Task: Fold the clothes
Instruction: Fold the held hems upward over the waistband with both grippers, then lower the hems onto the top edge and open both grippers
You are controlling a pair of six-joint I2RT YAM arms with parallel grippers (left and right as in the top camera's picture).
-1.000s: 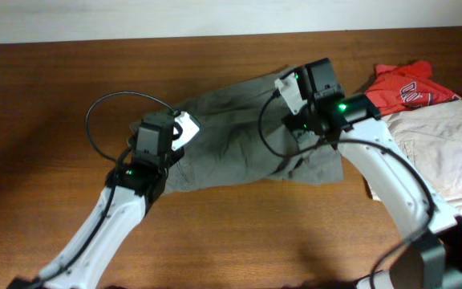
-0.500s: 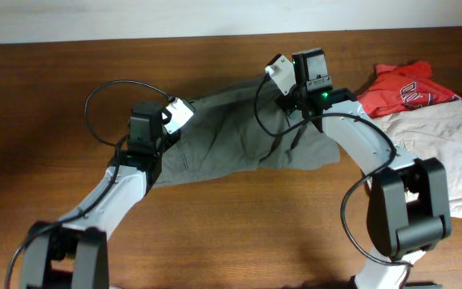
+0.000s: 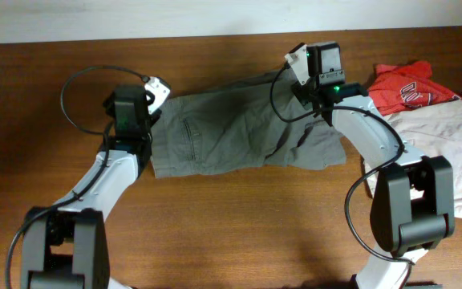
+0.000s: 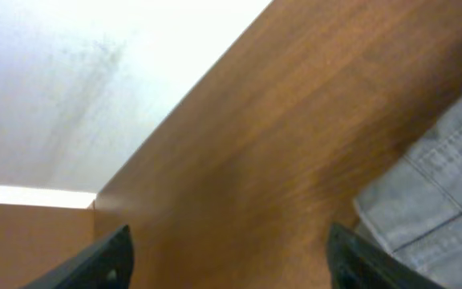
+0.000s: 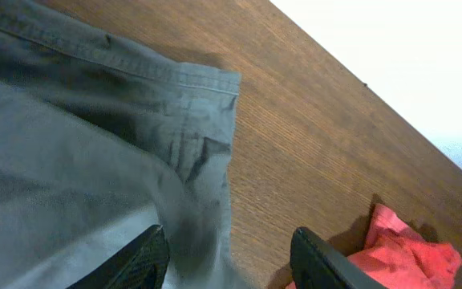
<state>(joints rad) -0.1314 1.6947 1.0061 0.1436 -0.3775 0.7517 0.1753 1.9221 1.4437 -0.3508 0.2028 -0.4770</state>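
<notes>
**Olive-grey shorts [image 3: 239, 140] between two arms**

The shorts lie spread and wrinkled on the tabletop [image 3: 231, 233]. The left gripper [image 4: 229, 258], jaws spread and empty, hangs at their left edge; the right gripper [image 5: 231, 255], jaws likewise spread, hangs over their far right corner. A red T-shirt [image 3: 403, 88] lies near, to the right

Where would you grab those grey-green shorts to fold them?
Probably pinch the shorts at the hemmed corner by the right pincer, coming in over the table beside it: that stitched edge lies flat and exposed, unlike the wrinkled middle.
</notes>
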